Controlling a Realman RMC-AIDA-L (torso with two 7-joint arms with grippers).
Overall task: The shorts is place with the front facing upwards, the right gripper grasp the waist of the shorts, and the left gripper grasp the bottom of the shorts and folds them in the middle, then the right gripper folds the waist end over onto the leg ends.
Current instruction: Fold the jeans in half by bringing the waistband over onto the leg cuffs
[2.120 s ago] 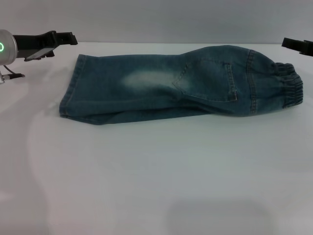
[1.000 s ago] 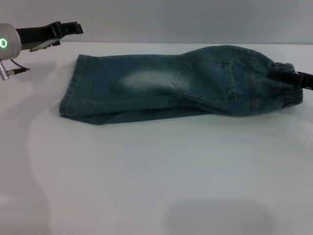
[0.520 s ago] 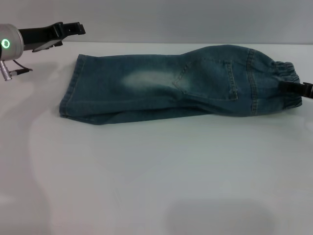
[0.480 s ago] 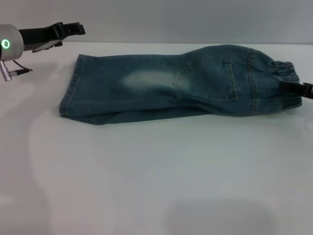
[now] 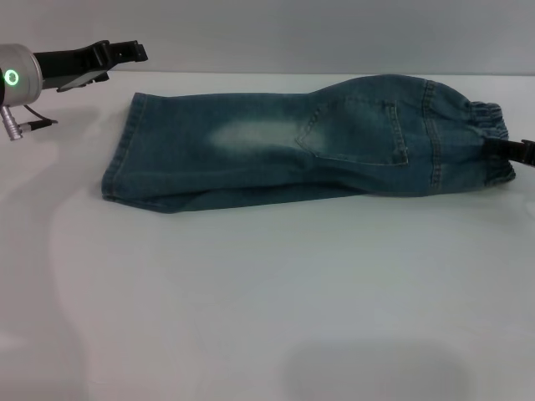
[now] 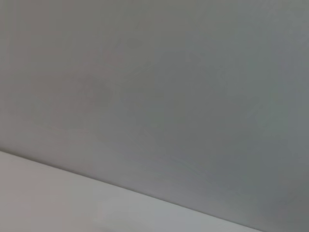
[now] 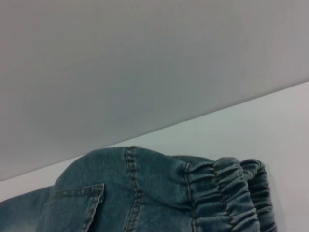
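Note:
The shorts (image 5: 276, 150) lie flat on the white table (image 5: 267, 292), doubled lengthwise, with a pale faded patch near the middle. The waist of the shorts (image 5: 486, 124) points right, and the bottom of the shorts (image 5: 124, 154), the leg ends, points left. My right gripper (image 5: 508, 152) is a slim black bar at the right edge, touching the gathered waistband. The right wrist view shows the ruffled waist (image 7: 231, 188) and a pocket seam (image 7: 77, 198) up close. My left gripper (image 5: 125, 55) hovers open above the table, beyond the far corner of the leg ends, holding nothing.
A grey wall (image 5: 292, 33) runs behind the table's back edge. The left wrist view shows only that wall (image 6: 154, 87) and a strip of table (image 6: 48, 203). Bare table surface stretches in front of the shorts.
My right gripper has come down from the upper right onto the waistband, and the band's outer edge has drawn in slightly. My left gripper has drifted a little up and right.

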